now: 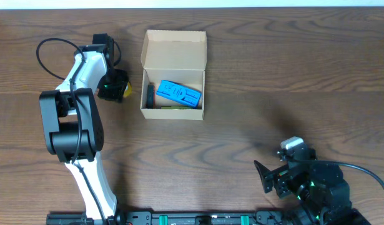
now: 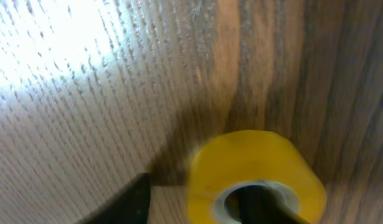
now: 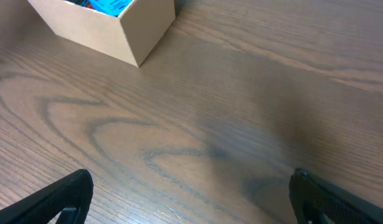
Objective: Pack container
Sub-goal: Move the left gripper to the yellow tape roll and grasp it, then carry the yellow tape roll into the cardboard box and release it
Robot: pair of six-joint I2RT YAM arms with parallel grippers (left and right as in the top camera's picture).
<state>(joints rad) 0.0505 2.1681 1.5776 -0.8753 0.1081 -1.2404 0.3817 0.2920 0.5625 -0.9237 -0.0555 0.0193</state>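
Observation:
The tan cardboard container [image 1: 173, 114] stands open at the back centre of the table, its flap lid folded back. It holds a flat blue plastic item [image 1: 178, 93], a dark item against its left wall and a thin yellowish item along its front wall. A yellow tape roll [image 1: 127, 90] lies on the table just left of the container. My left gripper [image 1: 115, 85] is down over it. In the left wrist view one finger is inside the core of the roll [image 2: 247, 162] and the other is outside with a gap; the gripper [image 2: 197, 194] is partly open and closing. My right gripper [image 1: 267, 177] is open and empty.
The right wrist view shows bare wood between the right gripper's fingers [image 3: 191, 193], with a corner of the container [image 3: 104, 28] and the blue item [image 3: 107, 5] at the top left. The left arm's cable loops at the far left [image 1: 45, 53].

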